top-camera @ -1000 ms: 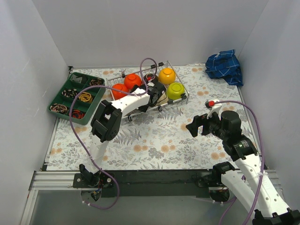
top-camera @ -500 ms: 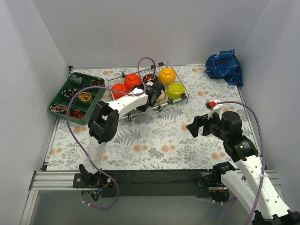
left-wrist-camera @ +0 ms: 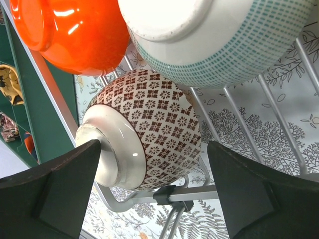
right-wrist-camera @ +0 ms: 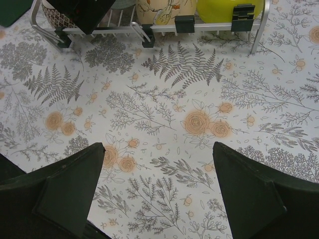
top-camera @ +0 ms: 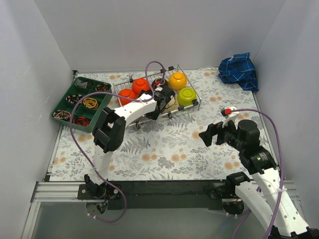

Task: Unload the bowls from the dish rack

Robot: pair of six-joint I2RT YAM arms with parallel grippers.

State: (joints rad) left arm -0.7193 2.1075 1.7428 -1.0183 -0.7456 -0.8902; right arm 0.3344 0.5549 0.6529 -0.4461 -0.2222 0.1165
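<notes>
The dish rack stands at the back middle of the floral cloth. It holds two orange bowls, a yellow bowl and a yellow-green bowl. My left gripper reaches into the rack. In the left wrist view it is open astride a brown-patterned bowl lying on its side. The left finger is right by the bowl's foot and the right finger stands apart. A white bowl with teal marks and an orange bowl lie beyond. My right gripper hangs open over bare cloth.
A green compartment tray with rubber bands sits left of the rack. A blue cloth lies in the back right corner. White walls close in three sides. The rack's front rail and yellow-green bowl show in the right wrist view.
The left gripper stayed at the rack, its wrist and cable shifting slightly left. The right arm stayed almost where it was.
</notes>
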